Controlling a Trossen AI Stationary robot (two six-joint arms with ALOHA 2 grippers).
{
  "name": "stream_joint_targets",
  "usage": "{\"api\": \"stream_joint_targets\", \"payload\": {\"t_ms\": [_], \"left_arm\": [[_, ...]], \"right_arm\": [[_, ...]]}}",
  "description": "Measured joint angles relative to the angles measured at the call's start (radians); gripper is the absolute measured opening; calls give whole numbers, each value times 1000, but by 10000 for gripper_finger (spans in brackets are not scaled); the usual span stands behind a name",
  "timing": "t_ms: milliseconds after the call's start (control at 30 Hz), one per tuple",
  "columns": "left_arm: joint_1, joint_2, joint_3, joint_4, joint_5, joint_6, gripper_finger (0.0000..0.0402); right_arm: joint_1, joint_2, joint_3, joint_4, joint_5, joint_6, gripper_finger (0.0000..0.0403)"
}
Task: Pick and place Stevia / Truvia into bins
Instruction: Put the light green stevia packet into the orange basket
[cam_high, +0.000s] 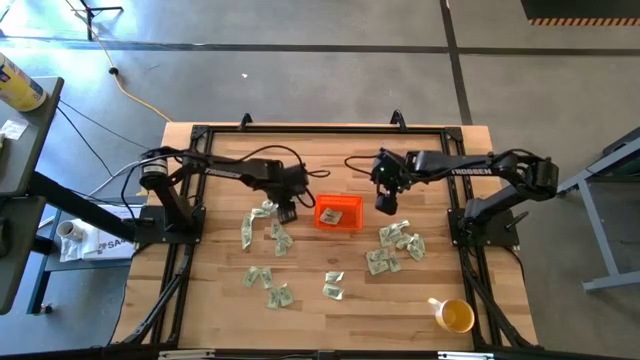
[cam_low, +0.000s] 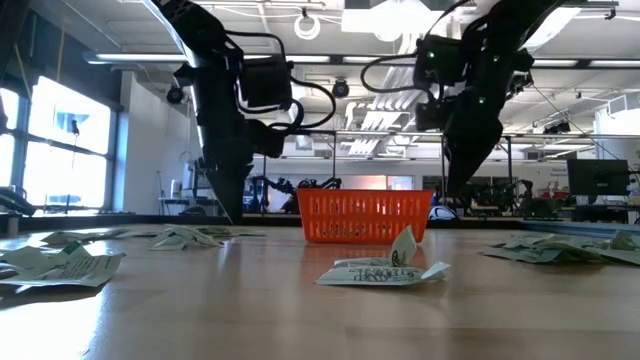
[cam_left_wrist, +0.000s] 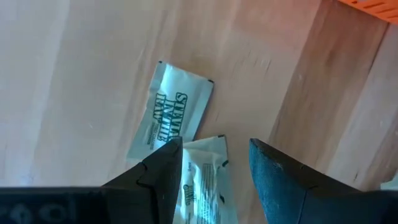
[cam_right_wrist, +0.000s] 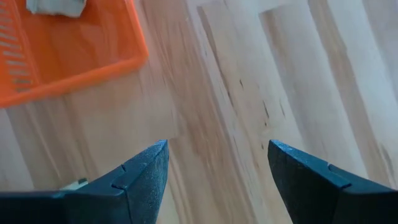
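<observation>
The left gripper (cam_left_wrist: 214, 165), fingers spread over a sweetener packet (cam_left_wrist: 205, 180) on the worktop (cam_high: 330, 320) left of the orange bin (cam_high: 339, 216), should drop straight and pinch only that packet, while the right gripper (cam_right_wrist: 217, 168) hangs open and empty beside the bin.

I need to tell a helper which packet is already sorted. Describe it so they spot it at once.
Find the orange bin at the middle of the wooden table, between the two arms. The packet lies inside it, the only one within the bin's walls; the others are scattered on bare wood.
</observation>
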Motion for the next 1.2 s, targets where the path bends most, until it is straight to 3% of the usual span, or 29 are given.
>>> {"api": "stream_joint_targets", "payload": {"t_ms": [200, 467, 667, 1200], "left_arm": [[62, -2, 0, 5, 80, 27, 218], [170, -2, 0, 31, 166, 256, 218], [173, 2, 0, 70, 233, 385, 218], [94, 69, 4, 110, 148, 376, 218]], "right_arm": [[17, 0, 0, 23, 34, 11, 264], [17, 0, 0, 23, 70, 33, 264], [17, 0, 0, 26, 106, 39, 264], [17, 0, 0, 31, 141, 84, 263]]}}
